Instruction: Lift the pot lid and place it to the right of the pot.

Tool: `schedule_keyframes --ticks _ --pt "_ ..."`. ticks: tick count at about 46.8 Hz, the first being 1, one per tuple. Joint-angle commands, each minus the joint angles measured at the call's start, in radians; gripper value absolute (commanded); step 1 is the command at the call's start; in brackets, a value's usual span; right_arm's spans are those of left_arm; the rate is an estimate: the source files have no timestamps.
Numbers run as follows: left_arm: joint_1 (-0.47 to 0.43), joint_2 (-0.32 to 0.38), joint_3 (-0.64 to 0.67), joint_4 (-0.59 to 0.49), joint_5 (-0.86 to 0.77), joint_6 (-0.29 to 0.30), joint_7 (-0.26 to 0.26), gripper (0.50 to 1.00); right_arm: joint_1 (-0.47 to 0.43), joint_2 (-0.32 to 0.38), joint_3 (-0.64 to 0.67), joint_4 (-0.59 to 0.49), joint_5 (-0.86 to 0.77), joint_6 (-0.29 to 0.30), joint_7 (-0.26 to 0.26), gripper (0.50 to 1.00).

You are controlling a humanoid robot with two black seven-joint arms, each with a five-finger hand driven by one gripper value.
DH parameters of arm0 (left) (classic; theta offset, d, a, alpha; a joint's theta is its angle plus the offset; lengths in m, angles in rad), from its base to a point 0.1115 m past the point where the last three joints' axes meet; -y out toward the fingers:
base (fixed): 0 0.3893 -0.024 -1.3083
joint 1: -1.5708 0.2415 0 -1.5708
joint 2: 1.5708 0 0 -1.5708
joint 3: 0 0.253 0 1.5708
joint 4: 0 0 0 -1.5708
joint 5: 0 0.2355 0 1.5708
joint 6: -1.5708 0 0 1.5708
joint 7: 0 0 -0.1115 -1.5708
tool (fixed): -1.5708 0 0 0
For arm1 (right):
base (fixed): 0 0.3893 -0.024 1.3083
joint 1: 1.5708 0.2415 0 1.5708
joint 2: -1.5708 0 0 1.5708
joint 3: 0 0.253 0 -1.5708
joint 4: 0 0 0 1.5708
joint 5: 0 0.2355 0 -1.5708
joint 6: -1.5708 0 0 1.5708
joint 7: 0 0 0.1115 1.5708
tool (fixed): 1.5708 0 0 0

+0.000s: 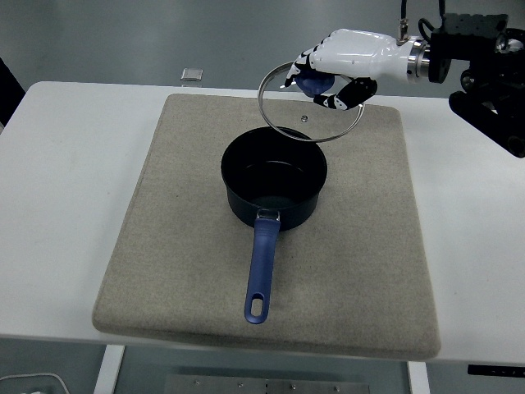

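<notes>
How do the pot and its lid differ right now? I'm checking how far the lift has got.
The pot stands open on the beige mat; the glass lid is in the air, tilted, above the pot's far right rim. The pot is dark and opaque; the lid is see-through with a metal rim. The lid is gripped by its knob in the right hand; nothing holds the pot. Both have blue parts: handle and knob.
</notes>
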Motion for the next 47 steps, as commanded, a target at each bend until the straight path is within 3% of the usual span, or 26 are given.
schedule_keyframes --ticks 1,17,47 --pt "0.0 0.0 -0.001 -0.003 0.0 0.0 0.0 1.0 -0.002 0.0 -0.005 -0.038 0.0 -0.002 0.0 0.5" --pt "0.0 0.0 -0.001 -0.003 0.0 0.0 0.0 1.0 -0.023 0.0 -0.04 -0.156 -0.005 -0.014 0.0 0.5" --pt "0.0 0.0 0.0 -0.003 0.0 0.0 0.0 1.0 -0.094 -0.022 -0.115 -0.199 -0.005 -0.04 0.0 0.5"
